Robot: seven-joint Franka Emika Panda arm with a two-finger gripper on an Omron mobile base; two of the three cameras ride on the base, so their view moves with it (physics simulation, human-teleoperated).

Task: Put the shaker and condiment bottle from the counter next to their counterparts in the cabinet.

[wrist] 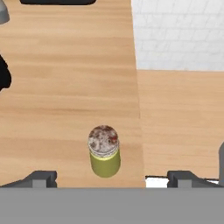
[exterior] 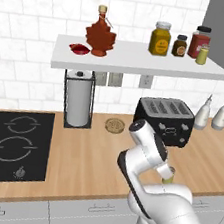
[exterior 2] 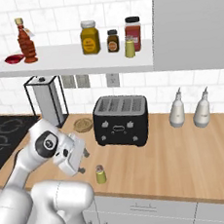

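Note:
A small yellow-green shaker [wrist: 104,151] with a pale speckled cap stands upright on the wooden counter near its front edge [exterior 2: 100,174], partly hidden behind my arm in the left base view [exterior: 169,174]. My gripper [wrist: 113,178] hovers just above and beside it [exterior 2: 83,162], open, with the shaker between the lines of its fingertips [wrist: 41,178] and untouched. On the white cabinet shelf [exterior: 141,62] the maple-leaf condiment bottle [exterior: 99,34] stands next to a flat red packet [exterior: 79,49]. A second shaker [exterior: 202,54] stands at the shelf's right end.
A mustard jar [exterior: 160,38], a small dark jar [exterior: 180,45] and a red jar [exterior: 199,41] share the shelf. A black toaster [exterior 2: 120,120] stands behind the counter shaker. Two white bottles [exterior 2: 177,109] are at the right; a paper-towel holder [exterior: 78,104] and cooktop [exterior: 8,145] at the left.

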